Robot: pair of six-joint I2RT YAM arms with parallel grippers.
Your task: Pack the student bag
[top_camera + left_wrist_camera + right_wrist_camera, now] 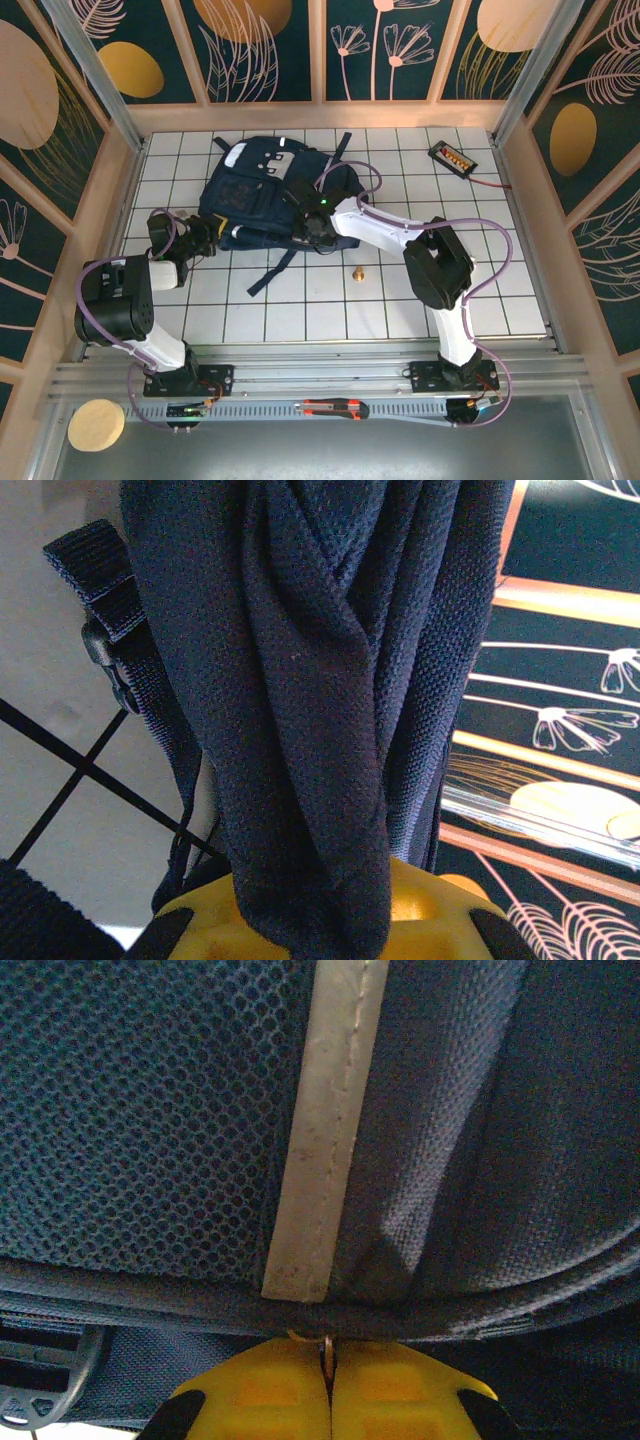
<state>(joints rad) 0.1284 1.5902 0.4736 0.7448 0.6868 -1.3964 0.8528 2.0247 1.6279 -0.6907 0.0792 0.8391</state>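
With the student bag at eleven o'clock on the table, left pincer clamping its fabric, right pincer pinching the zip pull, we fear a skewed tug slipping it free

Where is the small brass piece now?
In the top view the small brass piece sits on the tiled table, between the student bag and the right arm's base.

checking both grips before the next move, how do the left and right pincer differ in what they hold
The left pincer clamps a thick bunched fold of the student bag; the right pincer pinches a thin metal ring at its seam. Left's fingers stand apart around fabric; right's nearly touch. Both are yellow and hold the bag.
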